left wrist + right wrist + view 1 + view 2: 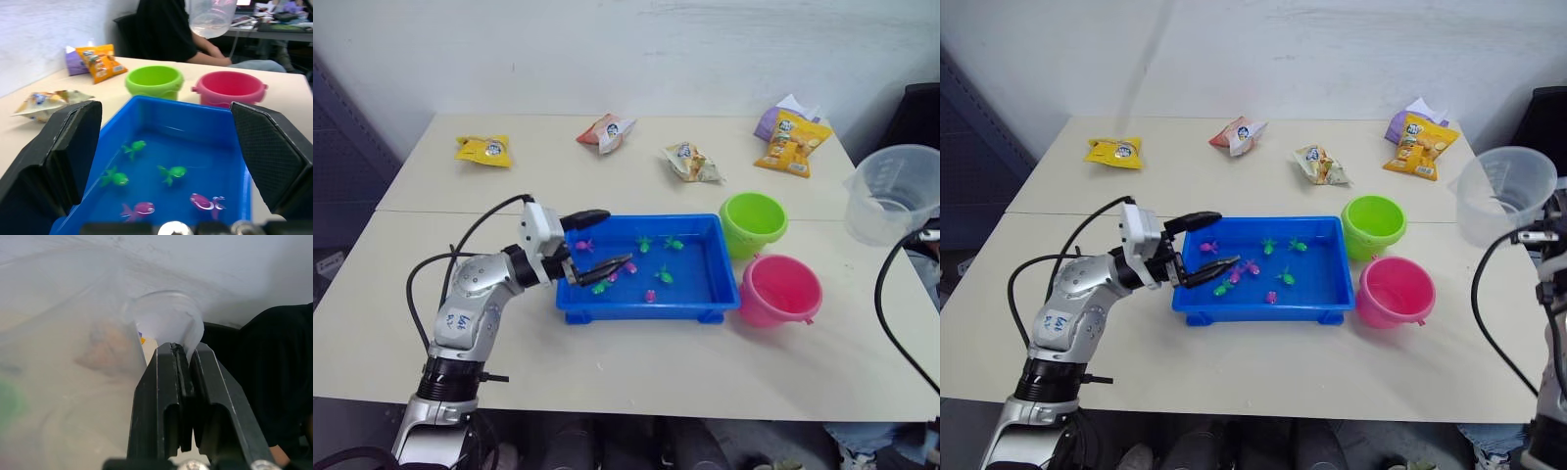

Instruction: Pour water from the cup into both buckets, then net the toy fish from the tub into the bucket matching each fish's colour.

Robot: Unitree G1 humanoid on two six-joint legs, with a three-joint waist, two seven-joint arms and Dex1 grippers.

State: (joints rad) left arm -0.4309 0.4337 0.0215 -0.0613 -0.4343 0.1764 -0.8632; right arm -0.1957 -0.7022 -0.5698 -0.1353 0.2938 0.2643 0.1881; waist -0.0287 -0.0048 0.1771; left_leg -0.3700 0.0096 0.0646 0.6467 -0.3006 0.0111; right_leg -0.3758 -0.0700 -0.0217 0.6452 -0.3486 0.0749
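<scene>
The right gripper (182, 363) is clamped on the cup (1503, 194), held up beside the 2 buckets (1374, 225), probably for pouring. The left gripper (595, 242) hangs open over the tub (710, 299) end, fish (663, 276) just ahead. Snack bags (482, 150) sit well beyond, nothing blocking.

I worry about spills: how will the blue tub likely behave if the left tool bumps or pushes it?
The tub is shallow and wide, so it would probably slide rather than tip. It holds water, so a shove may slop some over the low rim. The open left tool hangs over its near end, so a nudge would likely push it toward the buckets.
</scene>
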